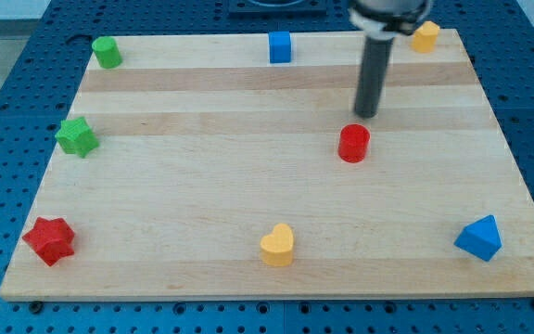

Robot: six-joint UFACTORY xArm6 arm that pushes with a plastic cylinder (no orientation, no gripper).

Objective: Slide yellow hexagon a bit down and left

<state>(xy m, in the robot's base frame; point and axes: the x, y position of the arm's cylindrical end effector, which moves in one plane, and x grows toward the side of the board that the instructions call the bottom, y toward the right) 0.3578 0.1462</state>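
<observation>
So the wooden bench (248, 213) takes up pretty much the whole shot, pale planks sitting on a blue pegboard (7, 111) that shows round all the edges. Next biggest thing is my rod (373, 74), coming down from the view's top, right of centre, and my tip (367, 115) sits on the board just above the red cylinder (353, 144), near it, but I can't tell if it's actually touching. No fingers on this rig at all, it's just a plain rod, so nothing is being clenched or released. The yellow hexagon (425, 36) is way up in the top right corner of the bench, right by the far edge, up and to the right of my tip and clearly apart from it. Blocks, roughly big to small: the blue triangular block (479, 237) down at the lower right, the red star (50, 240) at the lower left corner, the yellow heart (277, 245) near the bottom edge around the middle, the green star (78, 137) on the left edge, the green cylinder-ish block (108, 52) in the top left corner, and the blue cube (280, 46) along the top edge, left of the rod. All of them are well apart from each other.
</observation>
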